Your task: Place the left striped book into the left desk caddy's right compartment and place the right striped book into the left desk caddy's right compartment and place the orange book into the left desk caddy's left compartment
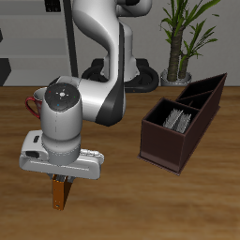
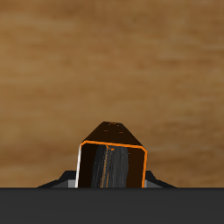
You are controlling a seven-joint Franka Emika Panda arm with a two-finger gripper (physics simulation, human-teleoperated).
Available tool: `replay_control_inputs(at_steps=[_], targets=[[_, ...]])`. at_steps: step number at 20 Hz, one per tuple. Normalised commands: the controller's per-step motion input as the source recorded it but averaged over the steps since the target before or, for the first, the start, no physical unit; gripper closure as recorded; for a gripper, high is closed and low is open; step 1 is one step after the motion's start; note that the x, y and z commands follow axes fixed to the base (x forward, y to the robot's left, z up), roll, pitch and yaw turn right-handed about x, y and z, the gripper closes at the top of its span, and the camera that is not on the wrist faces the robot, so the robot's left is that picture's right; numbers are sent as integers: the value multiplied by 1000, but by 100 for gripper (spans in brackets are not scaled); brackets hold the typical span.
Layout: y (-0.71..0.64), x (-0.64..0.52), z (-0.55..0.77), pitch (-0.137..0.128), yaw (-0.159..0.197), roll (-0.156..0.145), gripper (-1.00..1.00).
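From across the room, the white Franka arm hangs low over the brown wooden table (image 1: pixel 122 202), and its two-finger gripper (image 1: pixel 62 183) has hold of the thin orange book with the plain cover (image 1: pixel 62 193), which pokes down below the white gripper body, on end and just above the wood, near the table's front edge. That view hides the fingers behind the gripper housing; the wrist view fills the gap, showing the orange book (image 2: pixel 111 157) end-on with its orange rim and dark glossy face, pinched close between the two dark fingers (image 2: pixel 59 183), the jaws drawn in tight on either side of it, with nothing but bare wood grain beyond. What the wrist view does not show is the dark maroon-brown open-top desk caddy (image 1: pixel 181 122) at about two o'clock from the gripper, well apart from it, standing slantwise on the table. Its nearer well holds the two thin black and light-grey striped books (image 1: pixel 174 118), upright side by side; I cannot tell one from the other. The farther well looks dark inside. Behind the arm's wrist, at about eleven o'clock, a small reddish object (image 1: pixel 36 97) peeks out, mostly hidden. Farther back stand a potted green plant (image 1: pixel 187 28) and the robot's dark base.
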Motion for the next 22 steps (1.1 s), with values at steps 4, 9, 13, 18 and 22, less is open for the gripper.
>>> replay_control_inputs(at_steps=[4, 9, 13, 18, 22], targets=[[211, -363, 512, -65, -81, -12, 100], [172, -318, 359, -18, -57, 65, 100], [122, -419, 443, -24, -22, 25, 100], [25, -440, 469, -60, -59, -90, 100], [338, -511, 460, -87, -8, -35, 100]])
